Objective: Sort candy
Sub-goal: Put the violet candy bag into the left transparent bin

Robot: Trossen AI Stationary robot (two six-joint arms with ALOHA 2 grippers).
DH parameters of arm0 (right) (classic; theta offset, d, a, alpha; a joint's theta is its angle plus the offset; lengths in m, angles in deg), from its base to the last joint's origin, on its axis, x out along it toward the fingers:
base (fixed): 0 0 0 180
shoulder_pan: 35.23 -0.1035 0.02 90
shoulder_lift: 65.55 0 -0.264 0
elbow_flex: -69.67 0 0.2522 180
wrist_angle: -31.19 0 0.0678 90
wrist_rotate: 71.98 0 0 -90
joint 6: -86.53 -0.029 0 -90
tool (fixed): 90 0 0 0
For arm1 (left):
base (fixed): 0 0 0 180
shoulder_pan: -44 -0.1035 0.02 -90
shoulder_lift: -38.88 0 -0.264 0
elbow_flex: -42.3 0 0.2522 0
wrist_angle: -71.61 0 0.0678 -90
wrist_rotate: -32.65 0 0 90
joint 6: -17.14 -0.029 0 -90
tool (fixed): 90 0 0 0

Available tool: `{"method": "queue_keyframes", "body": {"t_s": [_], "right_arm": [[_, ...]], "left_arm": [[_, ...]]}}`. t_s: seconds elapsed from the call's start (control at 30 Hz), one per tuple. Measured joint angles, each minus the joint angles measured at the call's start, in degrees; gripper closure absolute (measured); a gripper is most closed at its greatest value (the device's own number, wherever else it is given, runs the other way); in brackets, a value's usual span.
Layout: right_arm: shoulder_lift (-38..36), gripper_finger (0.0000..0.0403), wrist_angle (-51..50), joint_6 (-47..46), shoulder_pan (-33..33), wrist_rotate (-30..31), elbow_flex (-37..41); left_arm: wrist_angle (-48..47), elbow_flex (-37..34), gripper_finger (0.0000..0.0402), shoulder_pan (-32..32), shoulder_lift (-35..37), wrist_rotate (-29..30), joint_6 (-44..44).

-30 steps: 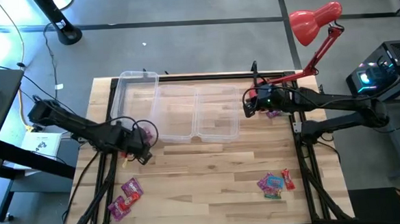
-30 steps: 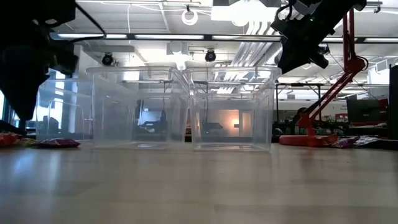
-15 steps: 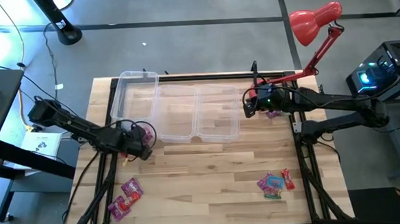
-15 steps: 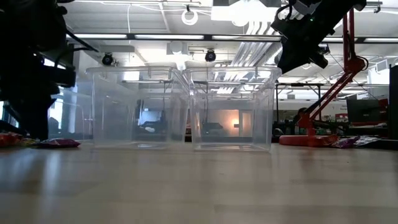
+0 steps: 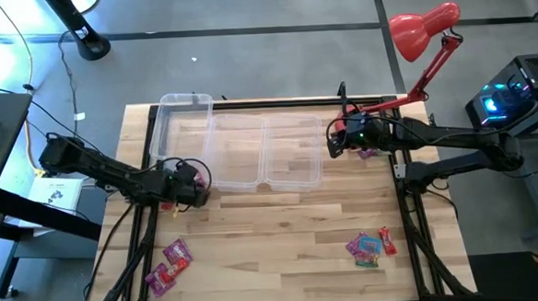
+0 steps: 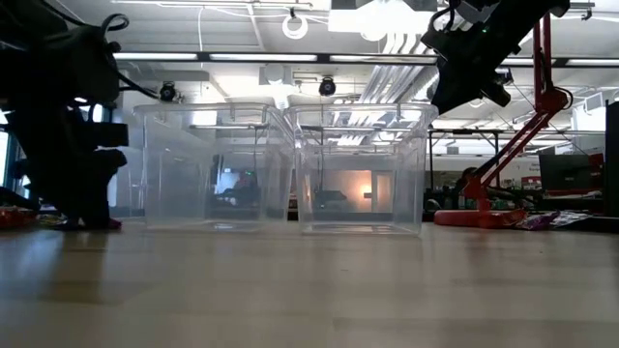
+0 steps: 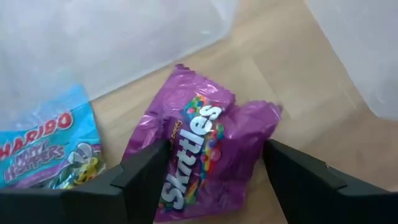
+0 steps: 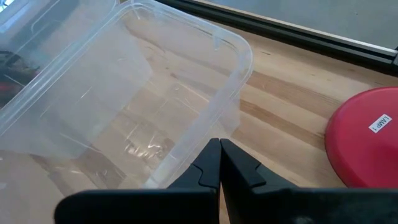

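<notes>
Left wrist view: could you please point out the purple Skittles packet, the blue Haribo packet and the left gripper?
Purple Skittles packet [image 7: 199,149], left wrist view, on its white lettering.
Blue Haribo packet [image 7: 46,149], left wrist view, on its printed middle.
Left gripper [image 7: 211,177], left wrist view, midway between its open fingers, over the packet.

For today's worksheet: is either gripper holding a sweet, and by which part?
Neither. The left gripper is open astride a purple packet; the right gripper is shut, empty.
</notes>
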Motion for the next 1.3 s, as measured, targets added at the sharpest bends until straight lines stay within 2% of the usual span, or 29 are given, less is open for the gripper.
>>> {"method": "queue_keyframes", "body": {"t_s": [0.13,0.2,0.3,0.43,0.47,0.77,0.93,1.03,1.13,1.23,1.3], "right_arm": [[0.0,0.0403,0.2,-0.6,0.0,0.0,0.0],[0.0,0.0403,0.2,-1.3,0.0,0.0,0.0],[0.0,0.0403,0.2,-1.3,-0.1,0.0,0.0],[0.0,0.0403,0.3,-1.3,-0.1,-0.1,0.0],[0.0,0.0403,0.3,-1.3,-0.1,-0.1,0.0],[0.0,0.0403,0.2,-0.4,-0.1,-0.6,0.0],[0.0,0.0403,0.2,1.1,-0.1,-2.8,0.0],[0.0,0.0403,0.4,1.7,-0.2,-4.1,0.0],[0.0,0.0403,0.4,1.8,-0.2,-4.6,0.0],[0.0,0.0403,0.9,3.2,-0.2,-4.6,0.0],[0.0,0.0403,1.8,4.0,-0.2,-4.6,0.0]], "left_arm": [[0.8,-0.2,0.0149,-0.1,0.1,0.1,3.5],[1.6,-0.2,0.0169,-0.1,0.5,-0.3,3.0],[1.3,1.0,0.0237,0.3,0.5,-2.0,3.0],[1.2,3.1,0.0368,1.7,1.0,-6.2,0.4],[1.1,3.7,0.0379,2.1,1.3,-7.6,-0.2],[-9.5,12.7,0.0383,9.0,6.5,-13.5,-4.9],[-7.3,19.2,0.0387,14.0,12.7,-15.9,-17.1],[-2.0,23.3,0.039,17.0,16.2,-12.1,-21.4],[2.5,27.1,0.0391,17.8,18.4,-3.0,-25.6],[7.9,30.2,0.0392,16.8,19.3,6.4,-35.5],[8.1,32.4,0.0393,15.0,19.2,11.6,-41.6]]}}
